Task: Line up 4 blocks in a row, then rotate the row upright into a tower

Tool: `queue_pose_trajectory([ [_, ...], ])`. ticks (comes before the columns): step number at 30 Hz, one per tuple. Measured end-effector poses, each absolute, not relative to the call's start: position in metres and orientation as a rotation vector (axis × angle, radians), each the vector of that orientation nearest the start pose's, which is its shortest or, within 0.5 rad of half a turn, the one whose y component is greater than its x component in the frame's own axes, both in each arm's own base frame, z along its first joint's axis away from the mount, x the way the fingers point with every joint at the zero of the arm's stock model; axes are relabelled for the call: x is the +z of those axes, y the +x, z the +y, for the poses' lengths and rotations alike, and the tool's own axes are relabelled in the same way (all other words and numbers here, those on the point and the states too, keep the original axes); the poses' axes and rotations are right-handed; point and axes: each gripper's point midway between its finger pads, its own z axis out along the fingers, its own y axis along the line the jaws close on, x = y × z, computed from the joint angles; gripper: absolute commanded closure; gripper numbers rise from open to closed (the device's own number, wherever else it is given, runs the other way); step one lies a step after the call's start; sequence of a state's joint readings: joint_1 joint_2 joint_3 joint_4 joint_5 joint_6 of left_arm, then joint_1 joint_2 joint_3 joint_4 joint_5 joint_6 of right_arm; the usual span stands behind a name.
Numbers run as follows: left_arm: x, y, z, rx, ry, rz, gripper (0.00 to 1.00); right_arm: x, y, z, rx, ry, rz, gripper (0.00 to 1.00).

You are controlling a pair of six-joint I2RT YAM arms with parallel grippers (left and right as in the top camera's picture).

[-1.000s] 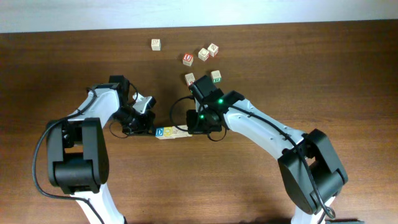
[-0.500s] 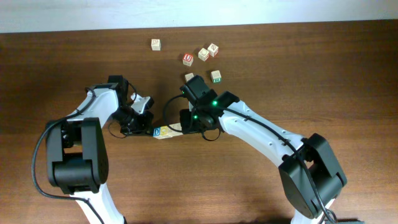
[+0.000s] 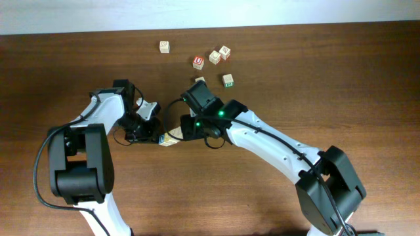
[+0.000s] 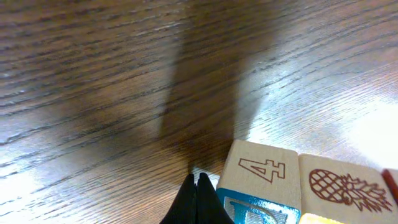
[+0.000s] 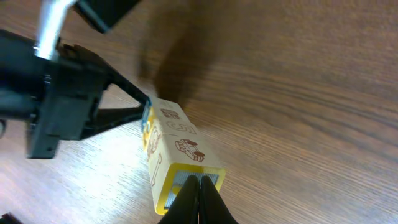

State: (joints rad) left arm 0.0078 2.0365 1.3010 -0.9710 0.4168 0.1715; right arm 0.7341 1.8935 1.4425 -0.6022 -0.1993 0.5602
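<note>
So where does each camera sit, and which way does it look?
Overhead: above the table, looking straight down; both arms show, meeting at the row of blocks.
Left wrist: on the left arm, facing the row's blue end; its shut left gripper shows.
Right wrist: on the right arm, facing the row's yellow end; its shut right gripper shows.
Shared: all three see that row.

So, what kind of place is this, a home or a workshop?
Most likely a robotics lab bench, not a home: a left arm and a right arm stand at a wooden table by a plain pale wall, with a row of alphabet blocks between them and loose blocks farther back.
</note>
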Motion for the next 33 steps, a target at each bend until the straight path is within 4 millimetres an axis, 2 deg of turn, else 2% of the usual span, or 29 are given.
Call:
queue_pose_trajectory([
  [4, 0.001, 0.330, -0.068, -0.694, 0.212, 3.154, 1.00, 0.112, 0.326, 0.353, 0.709, -0.343, 2.709, 0.96],
  [8, 0.005, 0.329, -0.078, -0.783, 0.208, 3.133, 1.00, 0.120, 0.322, 0.368, 0.747, -0.382, 2.670, 0.96],
  [15, 0.009, 0.328, -0.089, -0.855, 0.220, 3.116, 1.00, 0.122, 0.319, 0.373, 0.773, -0.397, 2.665, 0.96],
  [22, 0.009, 0.327, -0.089, -0.853, 0.222, 3.117, 1.00, 0.122, 0.320, 0.374, 0.775, -0.399, 2.660, 0.96],
  [27, 0.002, 0.328, -0.080, -0.734, 0.172, 3.163, 1.00, 0.122, 0.323, 0.379, 0.785, -0.403, 2.649, 0.96],
  [33, -0.004, 0.334, -0.064, -0.553, 0.024, 3.199, 1.00, 0.122, 0.322, 0.380, 0.788, -0.404, 2.648, 0.96],
])
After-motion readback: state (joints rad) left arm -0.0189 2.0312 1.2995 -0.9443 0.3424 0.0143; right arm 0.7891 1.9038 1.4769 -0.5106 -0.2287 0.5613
